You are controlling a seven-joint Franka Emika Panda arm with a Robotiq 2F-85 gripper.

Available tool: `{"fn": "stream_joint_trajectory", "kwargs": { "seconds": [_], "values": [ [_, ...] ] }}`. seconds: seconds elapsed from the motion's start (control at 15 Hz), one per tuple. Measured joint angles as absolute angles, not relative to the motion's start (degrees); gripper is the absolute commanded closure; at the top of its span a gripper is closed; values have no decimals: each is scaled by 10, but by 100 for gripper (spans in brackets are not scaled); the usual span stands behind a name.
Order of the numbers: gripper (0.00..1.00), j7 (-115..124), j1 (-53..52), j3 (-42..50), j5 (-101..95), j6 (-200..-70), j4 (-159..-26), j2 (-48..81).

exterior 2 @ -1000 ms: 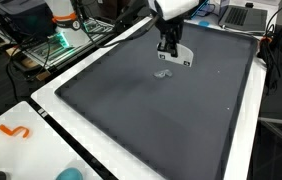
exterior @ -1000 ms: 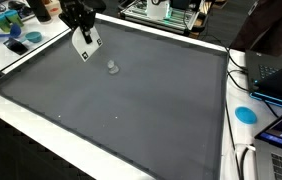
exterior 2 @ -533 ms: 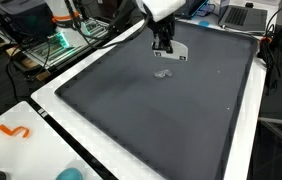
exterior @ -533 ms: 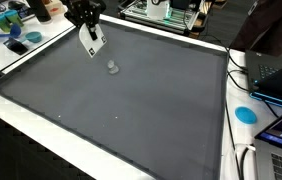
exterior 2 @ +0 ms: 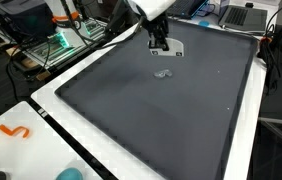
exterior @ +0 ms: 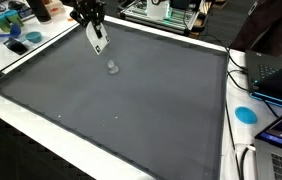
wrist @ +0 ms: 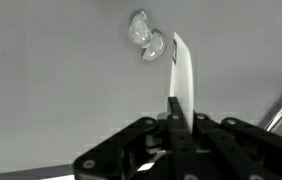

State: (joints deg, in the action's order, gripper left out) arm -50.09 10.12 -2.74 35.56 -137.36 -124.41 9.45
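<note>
My gripper (exterior: pixel 91 22) hangs above the far part of a large dark grey mat (exterior: pixel 131 100), shut on a thin white flat card (exterior: pixel 97 38) that dangles below the fingers. In the other exterior view the gripper (exterior 2: pixel 159 40) holds the same white card (exterior 2: pixel 171 48) clear of the mat. The wrist view shows the card (wrist: pixel 182 72) edge-on, sticking out from between the closed fingers (wrist: pixel 171 125). A small clear crumpled piece of plastic (exterior: pixel 112 68) lies on the mat (exterior 2: pixel 161 110) just beyond the card; that clear plastic piece (exterior 2: pixel 162 73) (wrist: pixel 146 37) is apart from the gripper.
A white table border (exterior: pixel 41 125) frames the mat. Laptops and cables (exterior: pixel 271 75) sit at one side with a blue round lid (exterior: pixel 245 114). Wire racks and clutter (exterior 2: pixel 61 40) stand beyond the other edge. An orange squiggle (exterior 2: pixel 16 131) lies on a separate white table.
The gripper has drifted toward the mat's far edge with the white card, which has swung to hang more edge-on. The clear plastic piece has stayed put.
</note>
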Motion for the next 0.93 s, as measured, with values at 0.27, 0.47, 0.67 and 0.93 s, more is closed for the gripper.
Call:
{"fn": "stream_joint_trajectory", "kwargs": {
  "seconds": [0.27, 0.47, 0.67, 0.93],
  "values": [
    [99, -524, 96, -27, 358, -1382, -1260, 84],
    [99, -536, 90, -27, 358, -1386, -1269, 76],
    [99, -545, 81, -27, 358, -1397, -1275, 68],
    [99, -549, 66, -27, 347, -1403, -1276, 61]
  ]
}}
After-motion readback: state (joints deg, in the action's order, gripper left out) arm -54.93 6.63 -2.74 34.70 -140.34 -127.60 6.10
